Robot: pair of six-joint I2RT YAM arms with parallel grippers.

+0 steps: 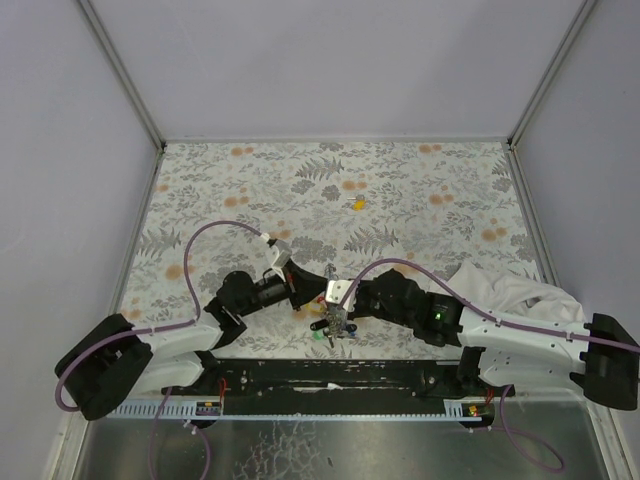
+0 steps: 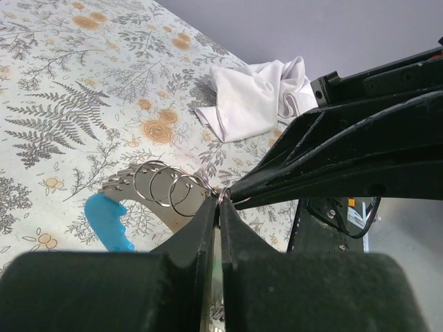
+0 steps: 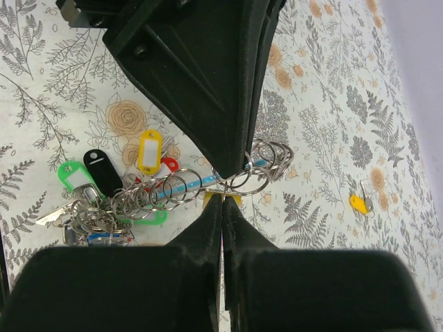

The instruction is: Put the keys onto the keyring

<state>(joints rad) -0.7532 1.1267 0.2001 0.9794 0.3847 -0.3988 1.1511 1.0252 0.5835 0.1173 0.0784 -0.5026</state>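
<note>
The left gripper (image 2: 220, 202) and right gripper (image 3: 222, 202) were pinched shut, tip to tip, on the keyring (image 3: 239, 182). Just beside them, keys (image 3: 102, 169) capped green, black, yellow and red were clustered. One yellow key (image 3: 358, 203) lay well apart. One white cloth (image 2: 252, 97) was crumpled on the floral table (image 1: 250, 180), which was enclosed by grey walls (image 1: 330, 60).

We log the keyring (image 2: 223, 196) as a thin silvery ring partway along a chain of overlapping rings, pinched in the closed left gripper (image 2: 220, 204). The right gripper (image 3: 223, 200) nips a yellow-capped key (image 3: 211, 198) against it. The keys (image 3: 104, 176), capped green, black, yellow, red and blue, bunch at one end of the chain. A lone yellow key (image 3: 358, 203) lies flat, well apart.
</note>
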